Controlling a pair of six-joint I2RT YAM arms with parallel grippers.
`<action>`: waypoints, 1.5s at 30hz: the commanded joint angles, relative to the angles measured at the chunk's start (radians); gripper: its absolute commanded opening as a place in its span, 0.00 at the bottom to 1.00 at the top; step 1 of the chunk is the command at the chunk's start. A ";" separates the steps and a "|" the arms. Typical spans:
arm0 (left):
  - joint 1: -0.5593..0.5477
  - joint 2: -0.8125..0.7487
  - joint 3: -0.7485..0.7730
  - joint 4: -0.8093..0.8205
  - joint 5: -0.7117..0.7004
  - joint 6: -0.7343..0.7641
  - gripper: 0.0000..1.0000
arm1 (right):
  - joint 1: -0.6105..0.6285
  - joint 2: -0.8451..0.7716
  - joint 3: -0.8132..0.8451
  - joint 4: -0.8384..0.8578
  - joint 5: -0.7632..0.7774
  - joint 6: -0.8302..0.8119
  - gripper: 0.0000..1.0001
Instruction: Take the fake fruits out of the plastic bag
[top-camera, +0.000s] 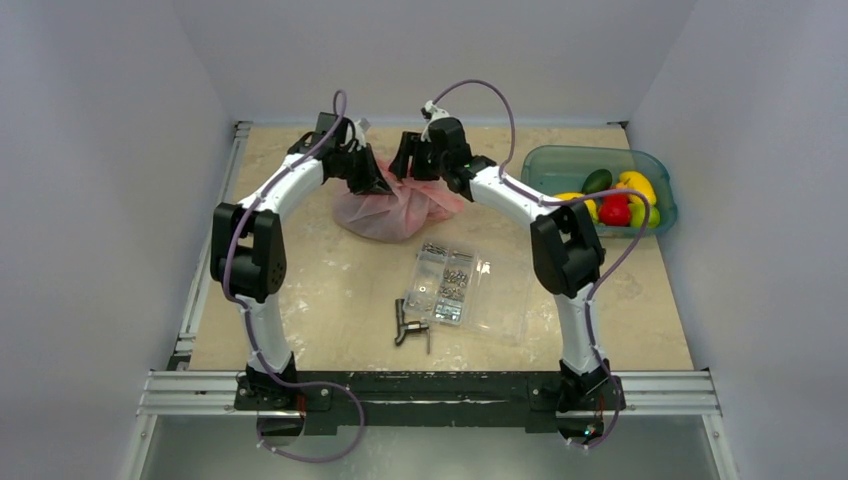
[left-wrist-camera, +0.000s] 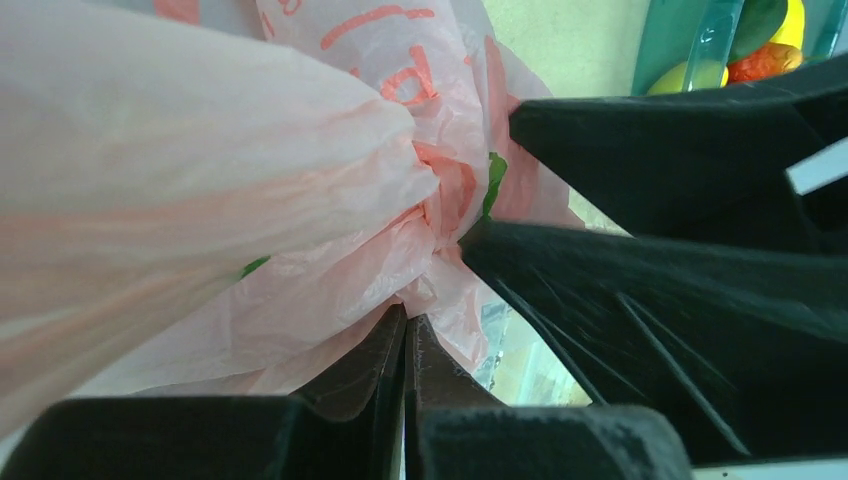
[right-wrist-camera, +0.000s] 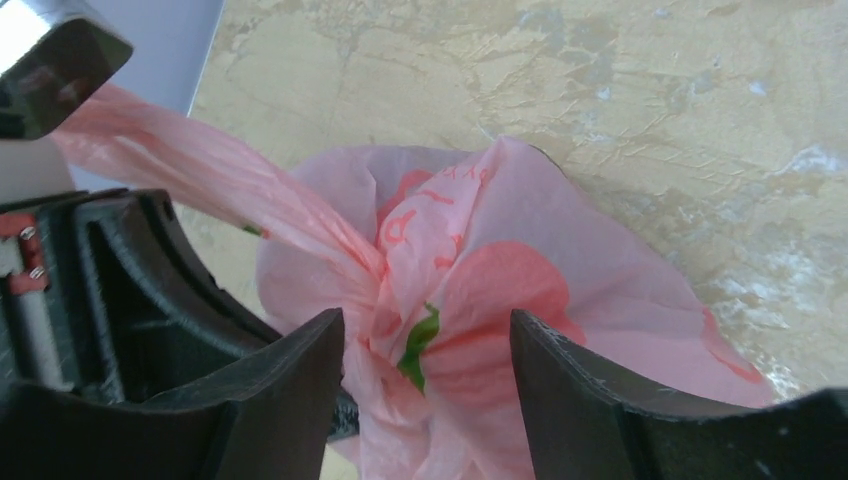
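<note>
The pink plastic bag (top-camera: 385, 215) lies bunched at the back middle of the table, its top gathered into a twisted knot. My left gripper (top-camera: 378, 183) is at the knot's left side, and the left wrist view shows it (left-wrist-camera: 408, 325) shut, pinching a fold of the bag (left-wrist-camera: 250, 200). My right gripper (top-camera: 408, 165) is at the knot from the right. The right wrist view shows it (right-wrist-camera: 428, 335) open, its jaws either side of the gathered plastic (right-wrist-camera: 600, 290) without closing on it. The fake fruits are hidden inside the bag.
A teal bin (top-camera: 560, 160) at the back right holds a yellow banana (top-camera: 638, 185) and red and green pieces. A clear compartmented screw box (top-camera: 450, 280) and a small black tool (top-camera: 408, 325) lie in the middle of the table. Walls enclose the table's sides.
</note>
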 joint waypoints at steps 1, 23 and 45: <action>0.002 -0.028 -0.022 0.039 0.018 -0.041 0.00 | 0.017 0.065 0.096 -0.037 0.012 0.028 0.57; 0.092 -0.129 -0.102 0.118 0.031 -0.128 0.00 | -0.047 -0.137 -0.201 0.299 -0.269 0.112 0.00; 0.007 -0.074 -0.018 0.060 0.106 -0.017 0.13 | -0.026 -0.235 -0.270 0.221 -0.120 0.101 0.20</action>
